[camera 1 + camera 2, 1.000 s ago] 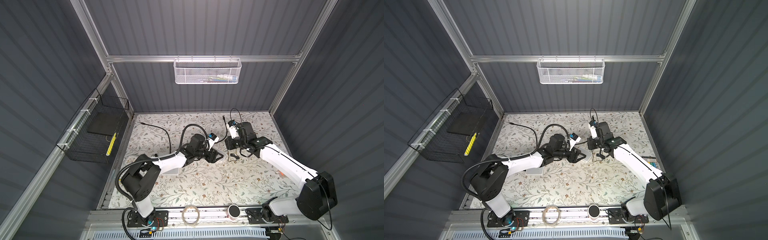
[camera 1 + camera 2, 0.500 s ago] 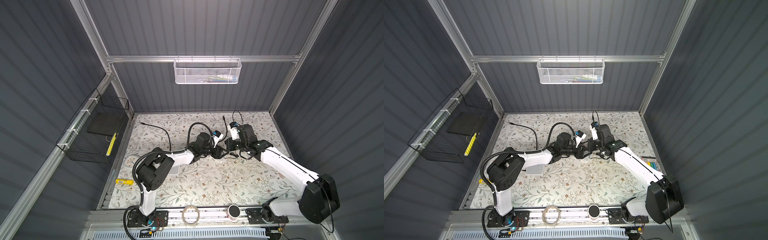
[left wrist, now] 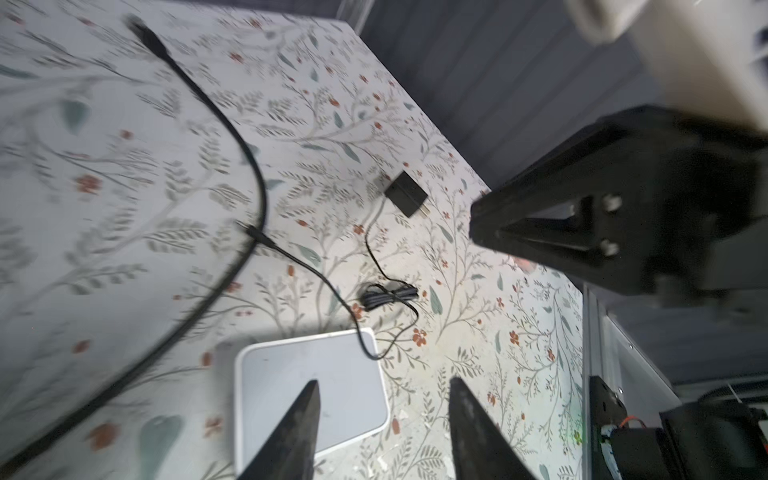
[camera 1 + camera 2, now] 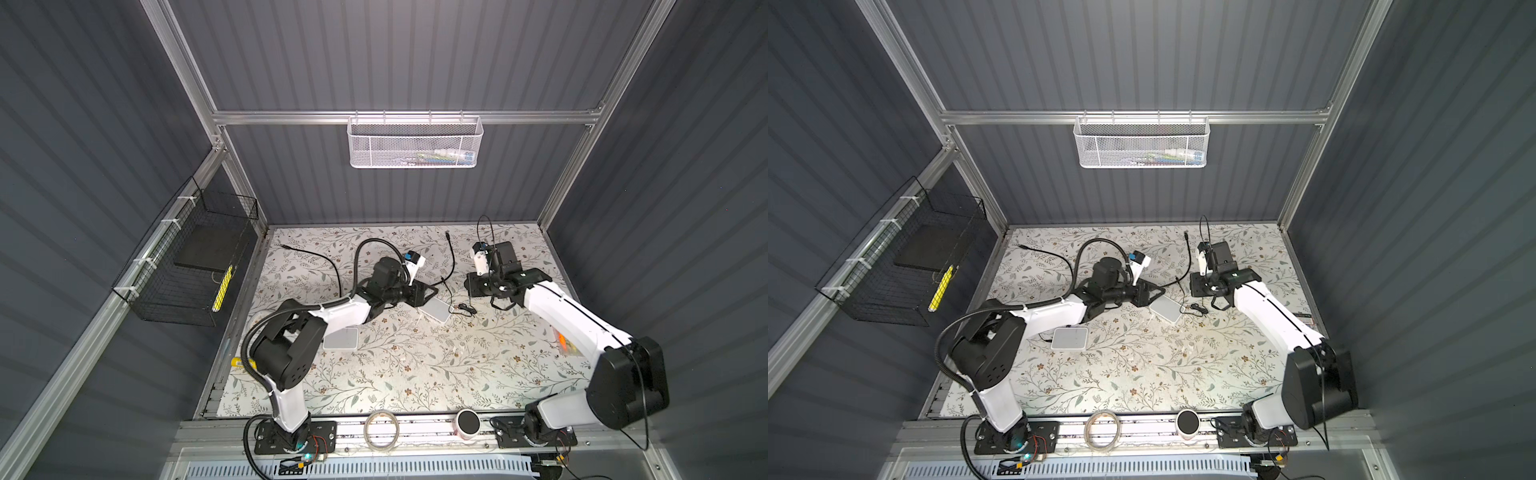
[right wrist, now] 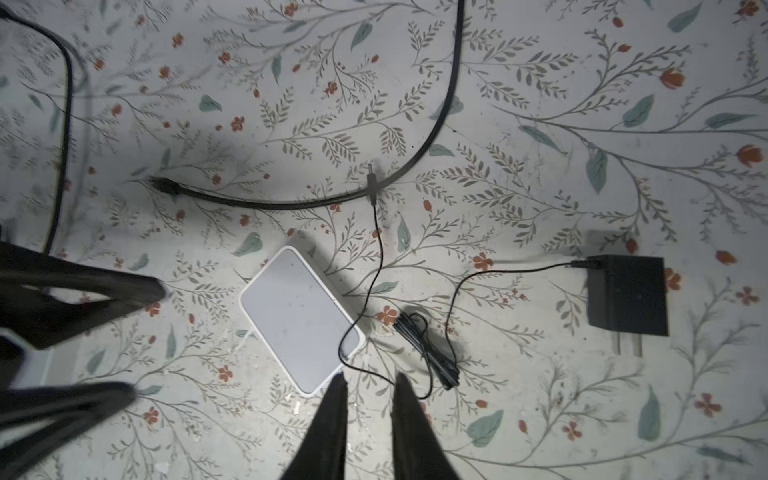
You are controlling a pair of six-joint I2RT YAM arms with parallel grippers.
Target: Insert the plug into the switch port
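The switch (image 5: 301, 318) is a flat white box on the flowered mat, seen in both top views (image 4: 435, 309) (image 4: 1166, 309). The plug (image 5: 371, 180) is a small barrel tip on a thin black lead; it lies loose on the mat across a thick black cable (image 5: 440, 116), apart from the switch. The lead crosses the switch's corner, passes a tied bundle (image 5: 428, 349) and ends at a black adapter (image 5: 627, 295). My left gripper (image 3: 384, 386) is open and empty over the switch's edge. My right gripper (image 5: 370, 380) hangs slightly open and empty above the lead beside the switch.
A second white box (image 4: 341, 337) lies by the left arm. Another thick cable (image 4: 320, 257) curves at the back left. A tape roll (image 4: 380, 428) and a small cylinder (image 4: 467, 422) sit on the front rail. Wire baskets hang on the left wall (image 4: 187, 257) and back wall (image 4: 413, 141).
My right gripper has gone from shut to slightly open. The left jaws have narrowed somewhat, and the left arm has shifted its elbow while its gripper stays by the switch.
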